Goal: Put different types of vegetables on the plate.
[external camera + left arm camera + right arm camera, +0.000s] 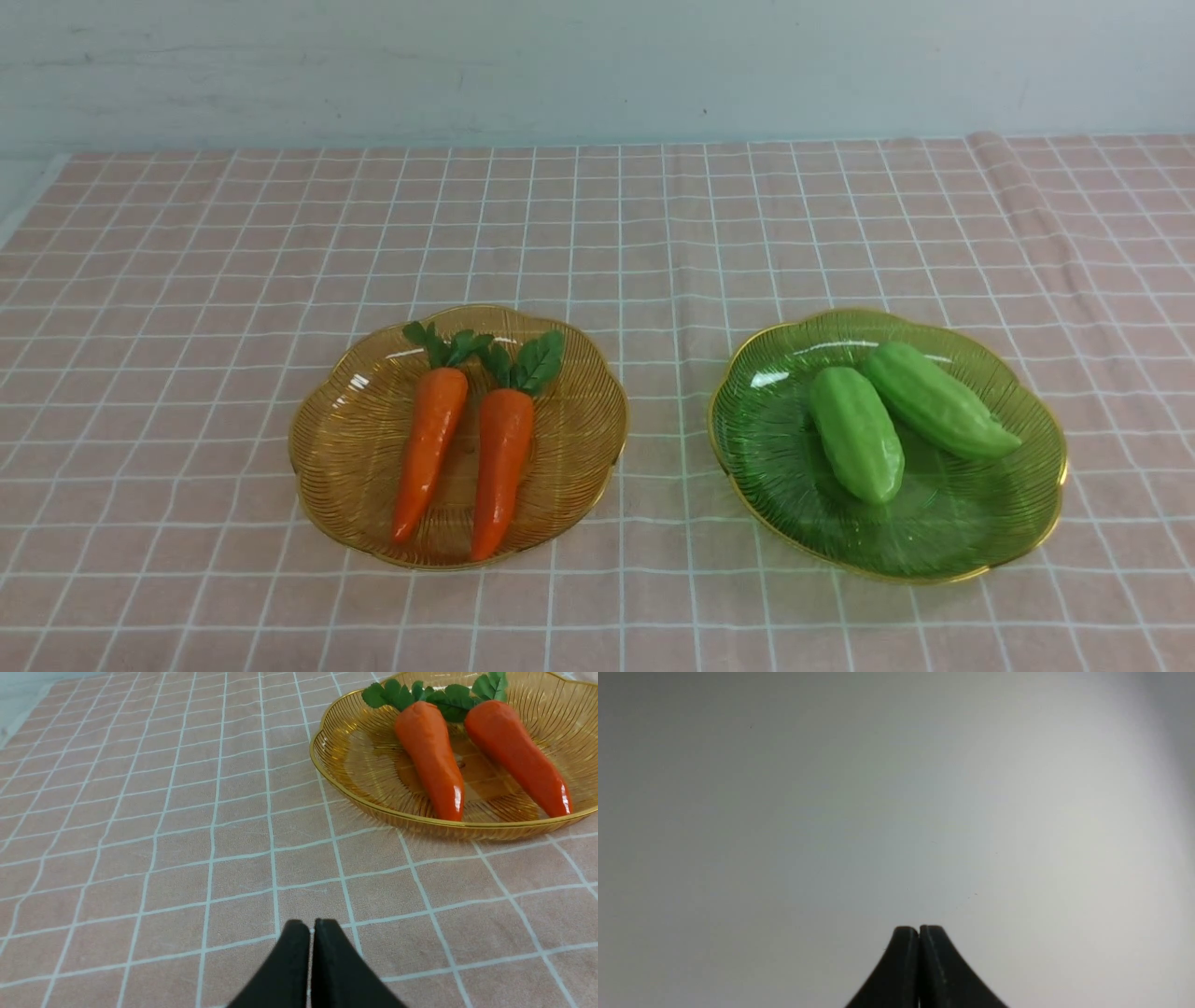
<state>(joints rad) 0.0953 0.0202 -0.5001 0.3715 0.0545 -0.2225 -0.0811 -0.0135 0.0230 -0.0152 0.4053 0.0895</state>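
Pink checked tablecloth (pixel 187 392) across the whole front view, white grid lines, a fold running along the upper right. Nearest in the left wrist view, at bottom centre: left gripper (pixel 311 927), black fingers pressed together with nothing between, low over bare cloth. Beyond it, upper right of that frame: amber ribbed glass plate (pixel 355 756) holding both carrots. In the front view, left of centre: same amber plate (pixel 345 439), left carrot (pixel 429 439) and right carrot (pixel 502 457) lying side by side, tips toward the bottom of the frame, green leafy tops at the far rim and touching each other. Right of centre: green glass plate (pixel 775 439) with a gold rim, holding a near gourd (pixel 856 434) and a far gourd (pixel 936 399), touching at their upper ends, splayed apart lower down. Plates well apart. Behind, a pale wall (pixel 597 65). Right wrist view: right gripper (pixel 919 929), jaws closed and empty, against a featureless grey-white surface
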